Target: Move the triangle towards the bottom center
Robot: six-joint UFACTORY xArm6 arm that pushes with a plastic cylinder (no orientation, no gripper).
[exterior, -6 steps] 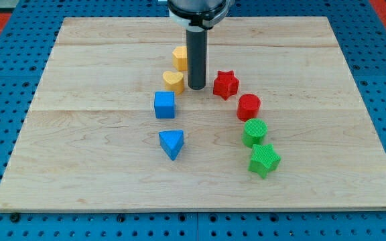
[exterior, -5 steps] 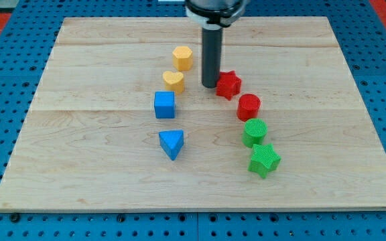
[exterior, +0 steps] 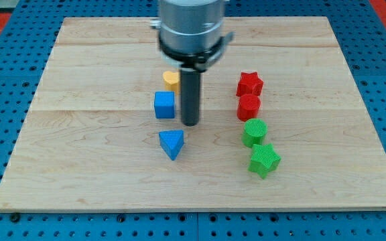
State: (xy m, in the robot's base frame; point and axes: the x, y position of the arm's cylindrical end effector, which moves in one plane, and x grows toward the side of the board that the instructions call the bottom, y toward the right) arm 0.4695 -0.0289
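Note:
The blue triangle lies on the wooden board, a little left of the view's centre and below the middle. My tip stands just above and to the right of it, with a small gap between them. The blue cube sits to the left of the rod. A yellow heart shows partly behind the rod; the yellow hexagon block is hidden by the arm.
On the view's right a red star sits above a red cylinder, then a green cylinder and a green star run downwards. Blue pegboard surrounds the board.
My tip has moved down and left, from beside the red star to just above the triangle. The red star now lies further right, above the red cylinder. The arm now covers the yellow hexagon.

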